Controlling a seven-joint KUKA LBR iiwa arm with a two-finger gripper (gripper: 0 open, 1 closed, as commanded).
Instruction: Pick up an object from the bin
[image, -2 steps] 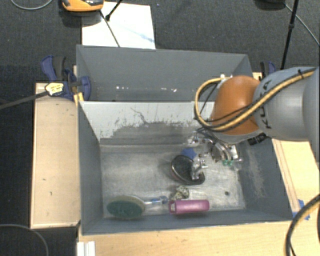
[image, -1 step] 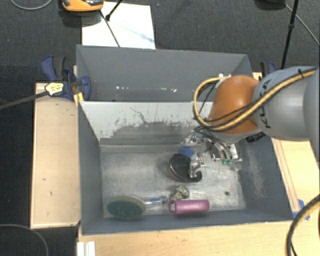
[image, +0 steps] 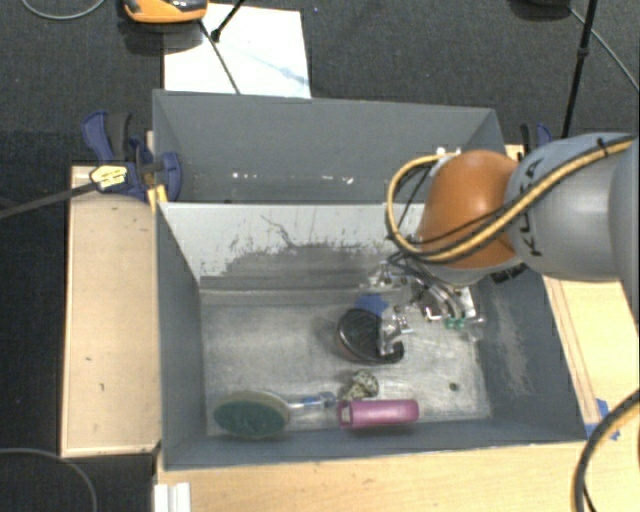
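Observation:
My gripper (image: 392, 340) is low in the bin's middle right, its fingers down at the right edge of a dark round disc-like thing (image: 357, 333) that lies on the floor. A small blue piece (image: 371, 307) shows just above the disc, beside the gripper body. Nearer the front wall lie a small crumpled patterned object (image: 362, 383) and a purple tube (image: 380, 412).
A brush with a round green head (image: 250, 416) and a clear handle lies along the front wall at the left, end to end with the purple tube. The arm with its orange cover and cables hangs over the bin's right side.

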